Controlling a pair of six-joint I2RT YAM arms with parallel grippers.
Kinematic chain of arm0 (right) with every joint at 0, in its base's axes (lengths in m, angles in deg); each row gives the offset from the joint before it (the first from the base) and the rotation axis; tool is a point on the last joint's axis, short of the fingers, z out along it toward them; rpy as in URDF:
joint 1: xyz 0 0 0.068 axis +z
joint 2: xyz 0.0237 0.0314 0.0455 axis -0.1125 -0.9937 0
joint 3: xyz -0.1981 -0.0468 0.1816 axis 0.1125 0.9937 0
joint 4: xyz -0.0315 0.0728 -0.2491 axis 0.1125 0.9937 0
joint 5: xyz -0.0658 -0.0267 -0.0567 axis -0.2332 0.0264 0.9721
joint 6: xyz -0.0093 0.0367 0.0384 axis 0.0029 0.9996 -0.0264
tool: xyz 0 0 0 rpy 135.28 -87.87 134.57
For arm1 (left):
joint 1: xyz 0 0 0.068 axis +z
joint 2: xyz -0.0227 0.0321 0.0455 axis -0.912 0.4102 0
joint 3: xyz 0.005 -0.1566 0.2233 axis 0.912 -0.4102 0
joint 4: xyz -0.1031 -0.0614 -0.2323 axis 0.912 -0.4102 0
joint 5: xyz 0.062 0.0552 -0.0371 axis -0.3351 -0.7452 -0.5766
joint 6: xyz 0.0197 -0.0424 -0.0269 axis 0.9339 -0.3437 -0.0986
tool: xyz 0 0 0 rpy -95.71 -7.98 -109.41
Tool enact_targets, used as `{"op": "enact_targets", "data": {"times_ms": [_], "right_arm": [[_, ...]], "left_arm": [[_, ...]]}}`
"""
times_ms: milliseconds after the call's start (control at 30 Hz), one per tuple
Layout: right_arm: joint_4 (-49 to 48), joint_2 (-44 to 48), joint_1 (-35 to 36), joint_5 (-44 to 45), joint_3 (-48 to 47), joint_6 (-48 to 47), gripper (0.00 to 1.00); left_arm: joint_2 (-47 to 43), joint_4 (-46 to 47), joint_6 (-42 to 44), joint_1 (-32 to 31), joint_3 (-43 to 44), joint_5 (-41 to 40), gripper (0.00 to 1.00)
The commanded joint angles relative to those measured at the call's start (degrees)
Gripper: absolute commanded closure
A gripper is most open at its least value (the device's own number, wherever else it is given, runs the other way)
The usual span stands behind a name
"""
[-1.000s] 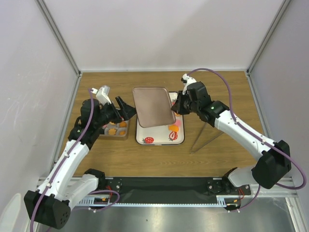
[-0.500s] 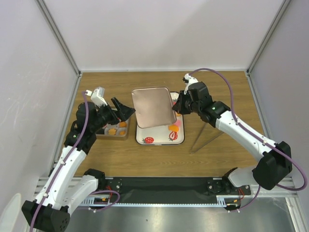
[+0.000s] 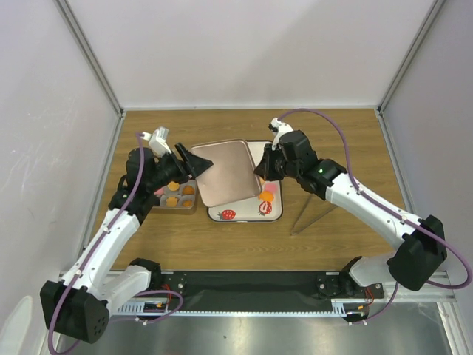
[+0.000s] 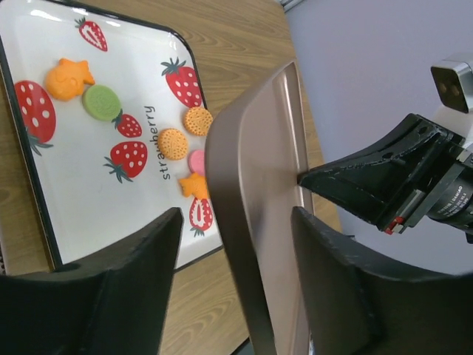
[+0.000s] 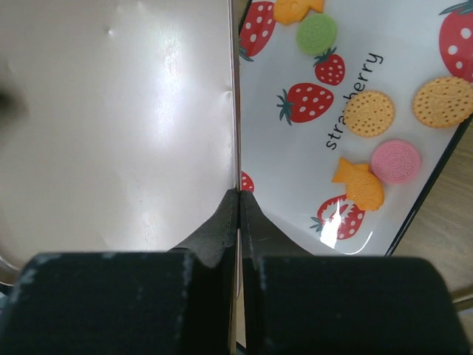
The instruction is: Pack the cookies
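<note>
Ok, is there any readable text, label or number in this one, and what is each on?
"strawberry": black print on the white tray, clear in both wrist views.
In the top view, the same print is too small to read.
There is none on the lid and no other text in view.

Six cookies (image 4: 173, 143) on the tray (image 4: 66, 200) (two star-shaped), one lid (image 4: 251, 185).

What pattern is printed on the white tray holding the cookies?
Red strawberries with green leaves, plus the word "strawberry", on the tray; clearest in the left wrist view.

Tilted lid (image 3: 228, 172) blocking most of tray (image 3: 247, 215), cookies (image 3: 266, 196) at right edge exposed
</note>
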State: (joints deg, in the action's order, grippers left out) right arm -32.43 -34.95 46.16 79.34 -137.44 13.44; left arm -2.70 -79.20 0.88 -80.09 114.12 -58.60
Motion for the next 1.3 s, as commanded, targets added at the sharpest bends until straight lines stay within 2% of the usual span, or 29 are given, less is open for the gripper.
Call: {"op": "enact_targets", "data": {"times_ms": [0, 300, 333, 367, 433, 467, 500, 567, 600, 733, 767, 867, 1067, 1133, 1267], "right_arm": [[-4.3, 1.1, 1.0, -0.4, 0.3, 0.3, 1.00], [-4.8, 0.1, 1.5, 0.8, -0.4, -1.1, 1.00], [-4.8, 0.0, 1.6, 1.3, -0.4, -1.7, 1.00], [-4.8, 0.0, 1.7, 1.5, -0.4, -1.9, 1.00], [-4.7, -0.2, 2.0, 2.6, -0.3, -2.7, 0.96], [-4.7, -0.2, 2.0, 3.0, -0.2, -3.0, 0.88], [-4.8, -0.2, 2.2, 3.4, -0.2, -3.4, 0.83], [-4.6, 0.0, 2.7, 4.1, -0.3, -4.7, 0.72], [-4.2, 0.1, 3.4, 6.4, -0.4, -5.2, 0.62], [-5.0, 3.3, 5.6, 11.4, 0.0, -10.6, 0.40], [-5.4, 4.0, 6.4, 11.9, 0.3, -12.1, 0.39], [-8.4, 7.2, 10.8, 13.2, 2.0, -16.9, 0.30], [-15.9, 13.6, 21.9, 16.0, 9.0, -29.9, 0.25], [-19.0, 15.6, 24.7, 16.4, 12.3, -35.1, 0.23], [-23.9, 18.7, 31.5, 20.0, 16.3, -41.7, 0.19]], "left_arm": [[0.2, 3.4, -1.2, 0.4, 1.2, 2.3, 0.36], [-0.2, -1.1, -0.2, 0.4, 2.1, 2.8, 0.67], [-0.4, -1.4, -0.1, 0.4, 2.3, 2.7, 0.71], [-0.5, -1.8, 0.0, 0.4, 2.4, 2.8, 0.80], [-0.4, -3.2, 0.1, 0.4, 3.1, 2.9, 0.89], [-0.4, -3.8, 0.1, 0.4, 3.5, 2.7, 0.97], [-0.2, -5.2, 0.2, 0.4, 4.4, 2.6, 1.00], [-0.1, -6.9, -0.1, 0.4, 5.3, 2.1, 1.00], [0.0, -8.7, -0.2, 0.4, 6.2, 1.3, 1.00], [0.0, -13.5, -1.9, 0.4, 8.2, -1.6, 1.00], [0.0, -14.4, -2.6, 0.4, 8.5, -2.4, 1.00], [0.4, -19.8, -5.6, 0.4, 11.2, -5.4, 1.00], [5.0, -39.3, -13.3, 0.6, 21.4, -13.9, 1.00], [6.4, -43.8, -15.2, 0.8, 23.6, -13.8, 1.00], [6.9, -45.9, -19.9, 1.6, 23.8, -11.5, 1.00]]}}
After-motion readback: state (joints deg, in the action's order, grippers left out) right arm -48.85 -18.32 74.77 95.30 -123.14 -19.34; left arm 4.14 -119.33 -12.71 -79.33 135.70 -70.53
